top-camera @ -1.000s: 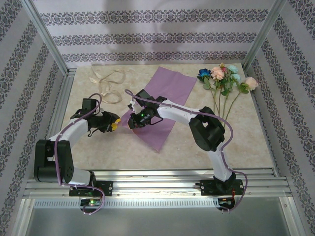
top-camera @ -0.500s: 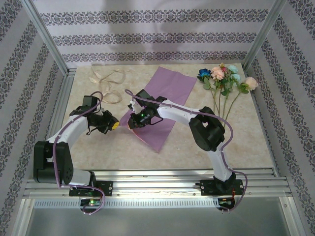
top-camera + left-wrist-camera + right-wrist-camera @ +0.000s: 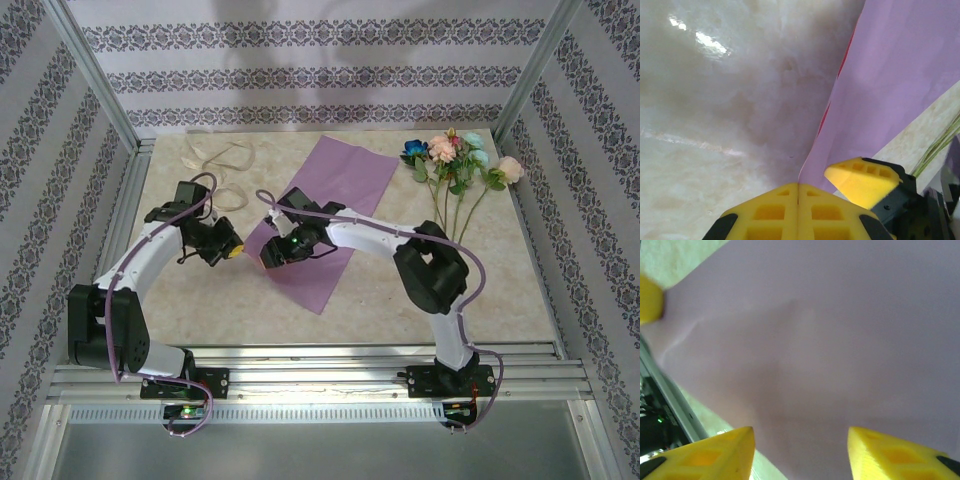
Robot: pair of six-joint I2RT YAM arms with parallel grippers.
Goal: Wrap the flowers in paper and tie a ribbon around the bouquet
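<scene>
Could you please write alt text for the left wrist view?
The left gripper has its yellow jaws shut on the edge of the lilac paper, which stretches away over the marble table. A yellow fingertip of the right gripper sits beside it.

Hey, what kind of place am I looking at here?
Probably a lab robot cell, not a florist's: an aluminium frame, wallpaper-print walls and a marble-look table.
</scene>
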